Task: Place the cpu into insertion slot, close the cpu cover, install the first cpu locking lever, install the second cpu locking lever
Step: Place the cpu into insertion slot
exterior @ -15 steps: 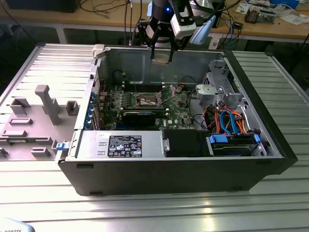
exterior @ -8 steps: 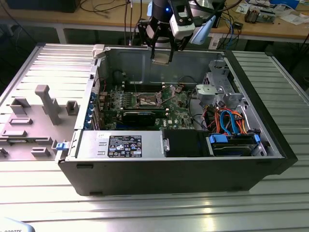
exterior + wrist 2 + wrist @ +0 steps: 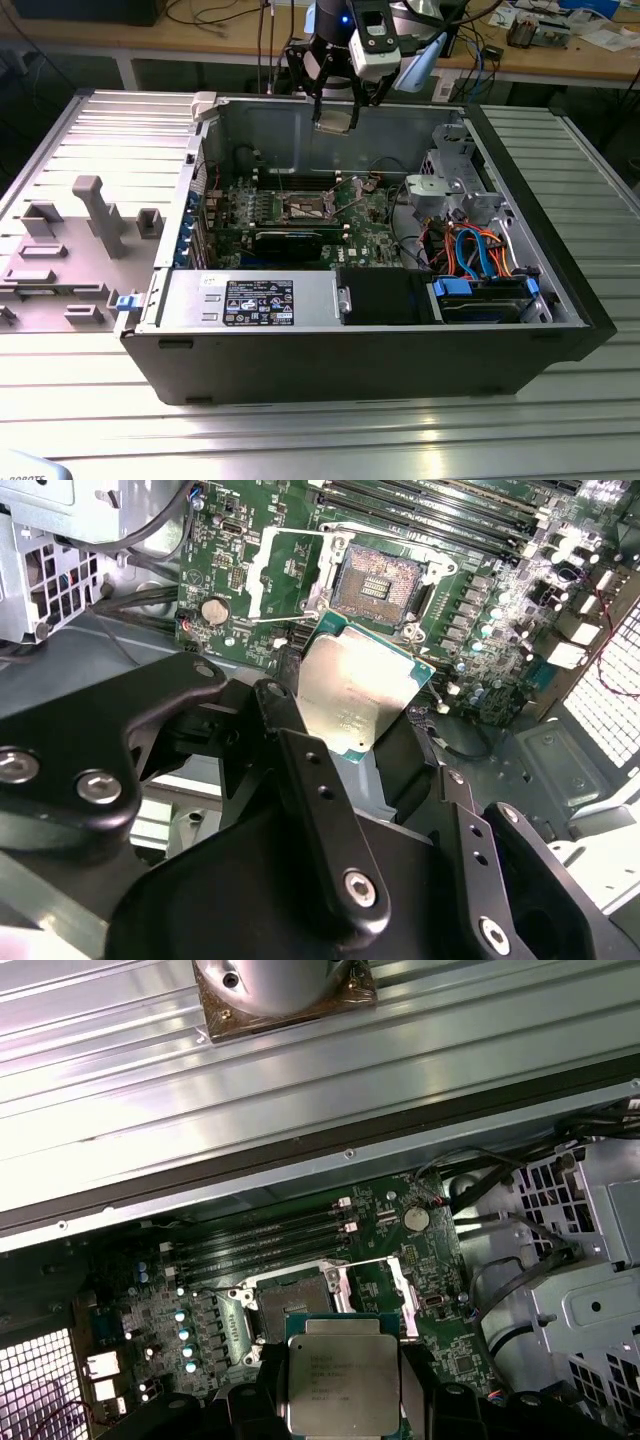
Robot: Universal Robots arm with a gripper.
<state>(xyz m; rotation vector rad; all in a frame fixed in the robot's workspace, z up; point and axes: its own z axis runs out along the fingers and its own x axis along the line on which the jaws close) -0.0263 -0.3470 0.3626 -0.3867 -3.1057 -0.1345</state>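
My gripper hangs above the open computer case, shut on the cpu, a flat square chip with a silver-grey top. In both wrist views the cpu sits between the black fingers, tilted in the air above the motherboard. The insertion slot lies open below and a little ahead of the chip, its contact field bare. The cpu cover, a silver frame, is swung open beside the socket. Thin wire levers stand raised along the cover's edges.
The case wall rises behind the gripper. Long memory slots run beside the socket. A black expansion card, a power supply, a metal drive cage and orange and blue cables crowd the case. Grey fixtures stand outside.
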